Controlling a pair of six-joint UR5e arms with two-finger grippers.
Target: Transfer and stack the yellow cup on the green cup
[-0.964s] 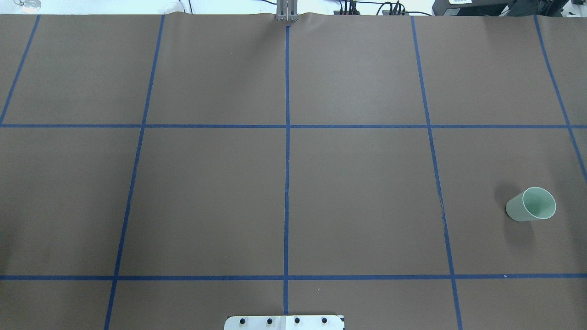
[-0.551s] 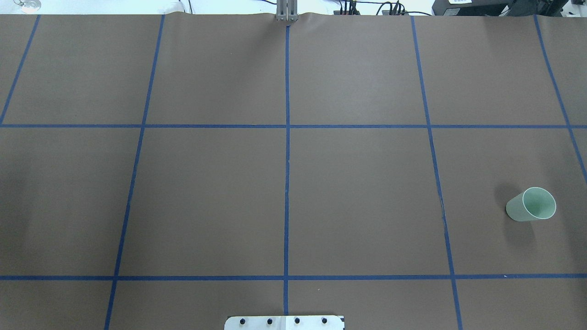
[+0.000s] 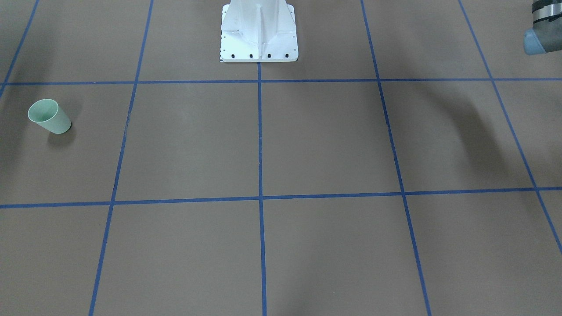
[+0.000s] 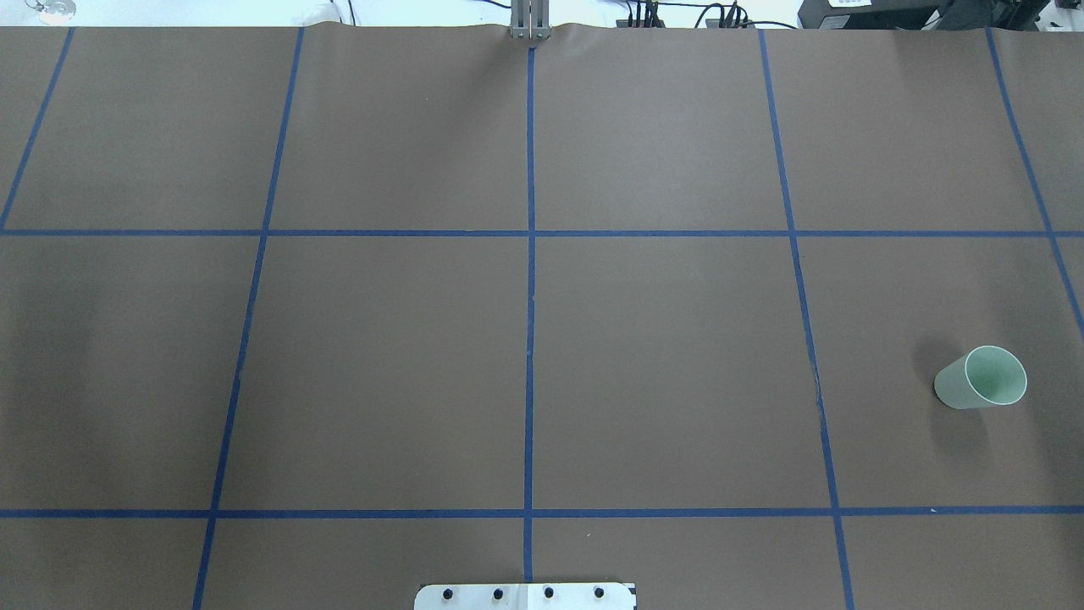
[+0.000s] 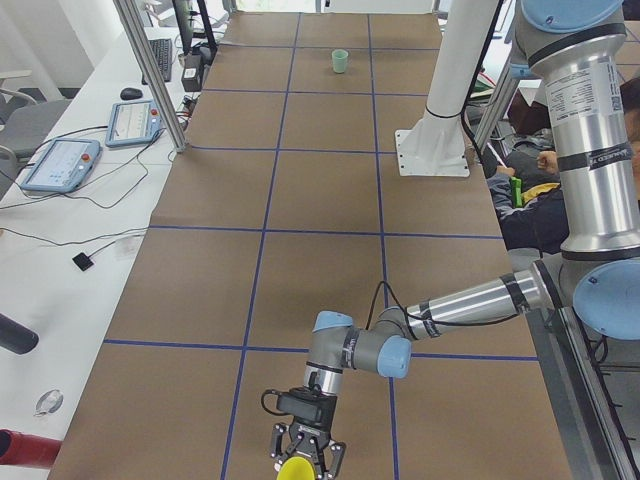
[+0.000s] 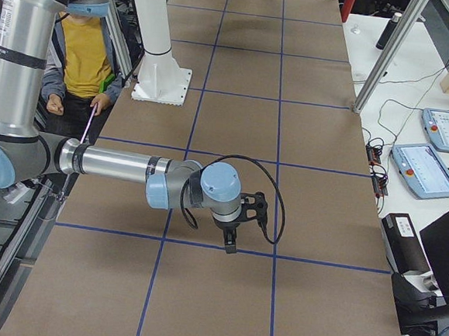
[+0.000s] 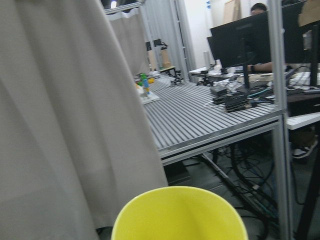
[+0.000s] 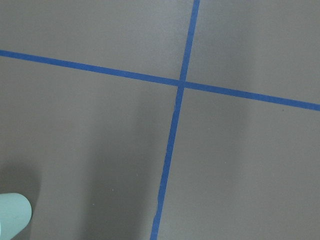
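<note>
**No change over the desk; stacking not yet begun**

Finding: the overhead view matches the earlier pictures. The green cup [image 4: 981, 378] stands upright on the robot's right side of the desk [image 4: 660, 356], exactly where it was, and no arm has entered that view. Judgement: the transfer is at its start, with nothing stacked.

The yellow cup [image 5: 295, 470] is at the left claw [image 5: 308, 452], at the desk's far left end and well apart from the green cup. That claw is pinching it.

Pose: the left arm reaches low along the desk, wrist bent, and its camera looks over the yellow rim into the room. The right arm lies level with the right claw [image 6: 230, 246] pointing down above the desk. It is spread wide.
</note>
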